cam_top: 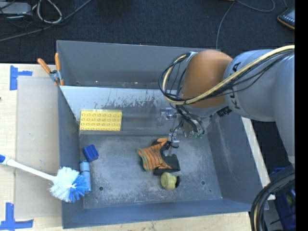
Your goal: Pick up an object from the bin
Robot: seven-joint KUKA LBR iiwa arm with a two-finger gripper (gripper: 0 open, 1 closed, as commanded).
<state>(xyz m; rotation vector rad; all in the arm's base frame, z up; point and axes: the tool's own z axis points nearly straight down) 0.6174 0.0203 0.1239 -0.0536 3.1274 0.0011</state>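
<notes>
Bin (120,88) scuffed matt metal; yellow brick (100,120) studded plastic; glove (153,158) knitted cloth.

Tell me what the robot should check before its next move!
1. Pincer over one thing: ok. The pincer is above the orange and black cloth thing in the middle of the bin.
2. Thing lifted: not ok. The cloth thing lies on the bin floor.
3. Room around it: not ok. The yellow-green ball lies close by its front edge.
4. Other things out of the way: ok. The yellow studded plate, blue block and blue and white brush lie far off at the left.
5. Pincer away from the walls: ok.
</notes>
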